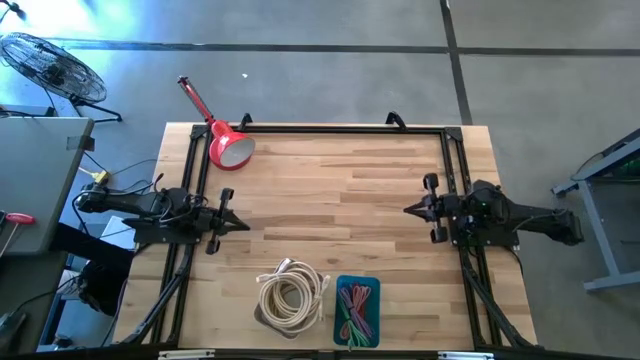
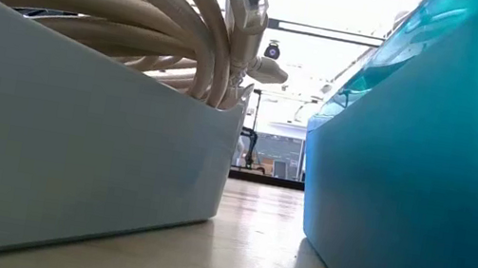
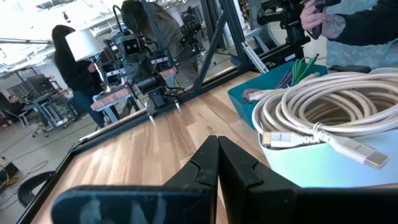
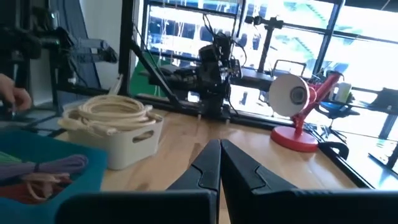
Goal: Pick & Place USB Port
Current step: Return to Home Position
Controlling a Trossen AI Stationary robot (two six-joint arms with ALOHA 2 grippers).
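The wooden table [image 1: 350,190] between my grippers showed no loose cable, so I judged the sorting finished. The white bin [image 2: 73,146], nearer my left gripper [image 1: 240,224], held the coiled light brown HDMI cable [image 1: 292,295]. The blue bin [image 2: 424,183], just beside it toward my right gripper [image 1: 410,209], held the coloured USB cables [image 1: 357,312]. Both grippers were pinched closed on nothing, well apart. I could read no brand or writing.

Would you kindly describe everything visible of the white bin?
The white bin is a small, smooth, plastic-looking tub with rounded corners and a slot handle in one wall. It stands upright on the wooden table near its edge, to the left of the blue bin, with a narrow gap between them. A coiled light brown cable fills it, loops and plugs rising above its rim.
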